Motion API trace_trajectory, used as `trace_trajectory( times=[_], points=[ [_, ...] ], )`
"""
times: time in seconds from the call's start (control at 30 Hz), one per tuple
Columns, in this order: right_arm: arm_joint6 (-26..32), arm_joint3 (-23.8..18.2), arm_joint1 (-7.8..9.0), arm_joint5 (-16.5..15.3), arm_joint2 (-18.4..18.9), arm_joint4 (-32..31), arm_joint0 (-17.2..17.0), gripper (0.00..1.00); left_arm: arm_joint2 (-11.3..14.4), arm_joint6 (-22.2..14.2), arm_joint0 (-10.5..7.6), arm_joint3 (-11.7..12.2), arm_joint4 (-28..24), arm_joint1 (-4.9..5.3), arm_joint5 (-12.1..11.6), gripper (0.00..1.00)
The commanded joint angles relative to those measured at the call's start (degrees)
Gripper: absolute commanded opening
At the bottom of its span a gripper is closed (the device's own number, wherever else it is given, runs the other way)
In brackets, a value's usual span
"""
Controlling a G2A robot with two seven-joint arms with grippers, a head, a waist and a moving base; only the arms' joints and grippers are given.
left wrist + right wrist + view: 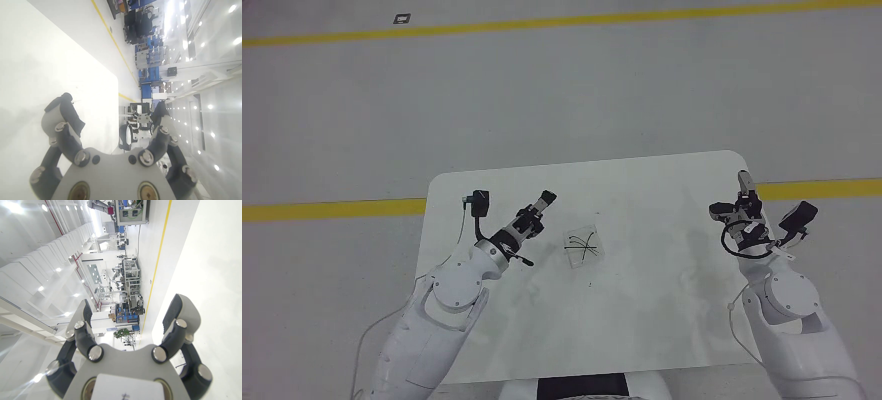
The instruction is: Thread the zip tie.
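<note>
black zip ties (583, 247) on white table (662, 195)

No text, label or number is legible.

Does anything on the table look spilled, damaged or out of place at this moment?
Nothing stands out. The zip ties lie crossed in a small pile in the middle of the table, on what looks like a clear wrapper. The left gripper and right gripper are open and empty, one to each side of the pile.
</note>
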Motion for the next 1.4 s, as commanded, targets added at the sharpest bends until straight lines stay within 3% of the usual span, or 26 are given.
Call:
trace_trajectory(
  times=[0.0, 0.17, 0.23, 0.43, 0.57, 0.67, 0.97, 1.03, 1.07, 1.23, 1.37],
  points=[
    [0.0, 0.0, 0.0, 0.0, 0.0, 0.0, 0.0, 1.0, 0.0, 0.0, 0.0, 0.0, 0.0, 0.0, 0.0, 1.0],
    [0.0, 0.0, 0.0, 0.0, 0.0, 0.0, 0.0, 1.0, 0.0, 0.0, 0.0, 0.0, 0.0, 0.0, 0.0, 1.0],
    [0.0, 0.0, 0.0, 0.0, 0.0, 0.0, 0.0, 1.0, 0.2, -1.16, -0.87, -0.23, 3.12, 0.19, -0.17, 1.0],
    [0.0, 0.0, 0.0, 0.0, 0.0, 0.0, 0.0, 1.0, 1.78, -9.69, -6.34, 0.38, 15.1, 0.99, 4.69, 1.0],
    [0.0, 0.0, 0.0, 0.0, 0.0, 0.0, 0.0, 1.0, 3.82, -16.35, -10.52, 2.24, 21.9, 1.33, 7.66, 1.0],
    [0.0, 0.0, 0.0, 0.0, 0.0, 0.0, 0.0, 1.0, 6.74, -24.13, -13.08, 4.25, 28.94, 1.83, 5.13, 1.0],
    [0.0, 0.0, 0.0, 0.0, 0.0, 0.0, 0.0, 1.0, 6.74, -24.13, -13.08, 4.25, 28.94, 1.83, 5.13, 1.0],
    [0.0, 0.0, 0.0, 0.0, 0.0, 0.0, 0.0, 1.0, 7.88, -25.81, -13.17, 3.79, 29.46, 1.87, 2.77, 1.0],
    [0.0, 0.0, 0.0, 0.0, 0.0, 0.0, 0.0, 1.0, 8.36, -27.17, -13.71, 3.77, 30.67, 2.0, 1.04, 1.0],
    [0.0, 0.0, 0.0, 0.0, 0.0, 0.0, 0.0, 1.0, 10.51, -32.01, -17.02, 3.18, 36.1, 2.23, -1.43, 1.0],
    [0.0, 0.0, 0.0, 0.0, 0.0, 0.0, 0.0, 1.0, 13.63, -36.15, -20.68, 3.06, 41.12, 2.12, -4.0, 1.0]
  ],
)
